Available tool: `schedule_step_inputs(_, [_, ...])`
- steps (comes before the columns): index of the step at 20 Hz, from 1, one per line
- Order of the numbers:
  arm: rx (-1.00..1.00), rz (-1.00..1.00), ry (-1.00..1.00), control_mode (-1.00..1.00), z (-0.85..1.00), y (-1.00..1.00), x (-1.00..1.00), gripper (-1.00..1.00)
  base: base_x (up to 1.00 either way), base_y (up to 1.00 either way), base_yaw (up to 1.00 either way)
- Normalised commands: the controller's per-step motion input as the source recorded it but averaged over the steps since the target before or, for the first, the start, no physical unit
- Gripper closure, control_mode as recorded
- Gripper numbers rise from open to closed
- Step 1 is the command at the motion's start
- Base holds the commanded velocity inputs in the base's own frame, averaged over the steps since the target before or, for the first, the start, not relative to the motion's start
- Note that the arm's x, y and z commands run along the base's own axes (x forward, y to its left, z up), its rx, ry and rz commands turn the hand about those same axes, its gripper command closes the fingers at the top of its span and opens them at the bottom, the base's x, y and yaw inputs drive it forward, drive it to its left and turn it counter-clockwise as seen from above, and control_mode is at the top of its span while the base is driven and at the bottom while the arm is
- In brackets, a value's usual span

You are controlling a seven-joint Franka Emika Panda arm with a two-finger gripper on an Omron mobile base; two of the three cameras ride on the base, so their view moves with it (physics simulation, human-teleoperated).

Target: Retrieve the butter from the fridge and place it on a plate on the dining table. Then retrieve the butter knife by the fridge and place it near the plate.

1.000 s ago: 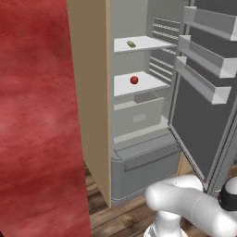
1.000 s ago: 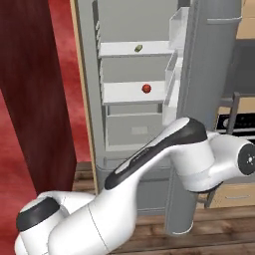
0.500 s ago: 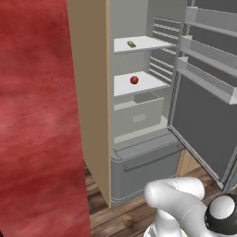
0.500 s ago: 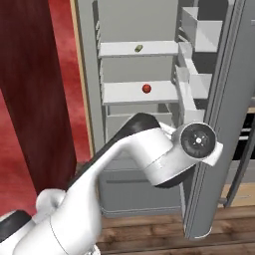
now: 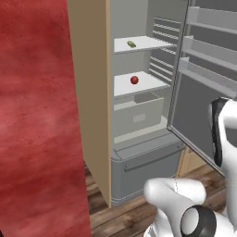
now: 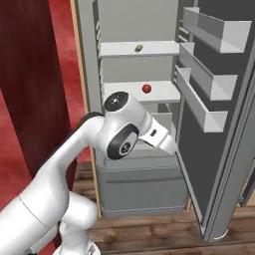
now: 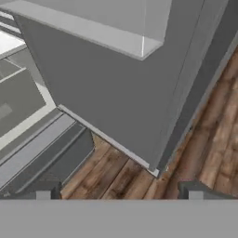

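The fridge (image 5: pixel 147 163) stands with its door (image 6: pixel 219 149) swung wide open. The butter (image 5: pixel 132 44) (image 6: pixel 139 48), a small pale yellow-green stick, lies on the upper shelf. My gripper (image 7: pixel 119 195) is open with nothing between its fingertips. It hangs low outside the fridge, looking at the inner face of the door (image 7: pixel 116 93), the bottom drawer (image 7: pixel 42 153) and the floor, well below the butter. My forearm (image 6: pixel 159 139) reaches toward the door's lower shelves. The plate, the dining table and the butter knife are out of view.
A small red ball (image 5: pixel 134 80) (image 6: pixel 147 88) sits on the middle shelf, over a closed inner drawer (image 5: pixel 139 115). Door shelves (image 6: pixel 199 94) jut out on the right. A red wall (image 5: pixel 41 115) stands left of the fridge. Wooden floor (image 7: pixel 209 139) lies below.
The fridge door has swung further open, from nearly edge-on to wide in the right base view. My arm's elbow has moved up and left as the door went round.
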Motion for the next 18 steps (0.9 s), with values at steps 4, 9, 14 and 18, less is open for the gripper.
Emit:
schedule_step_inputs(4, [-0.01, -0.10, 0.44, -1.00, -0.07, 0.90, 0.35, -1.00, 0.00, 0.00, 0.00])
schedule_step_inputs(9, [0.00, 0.00, 0.55, -1.00, -0.02, 0.74, 0.13, -1.00, 0.00, 0.00, 0.00])
schedule_step_inputs(14, [0.19, 0.08, 0.54, -1.00, -0.06, 0.41, 0.01, -1.00, 0.00, 0.00, 0.00])
schedule_step_inputs(18, [0.34, 0.23, 0.11, -1.00, -0.17, 0.24, -0.27, -1.00, 0.00, 0.00, 0.00])
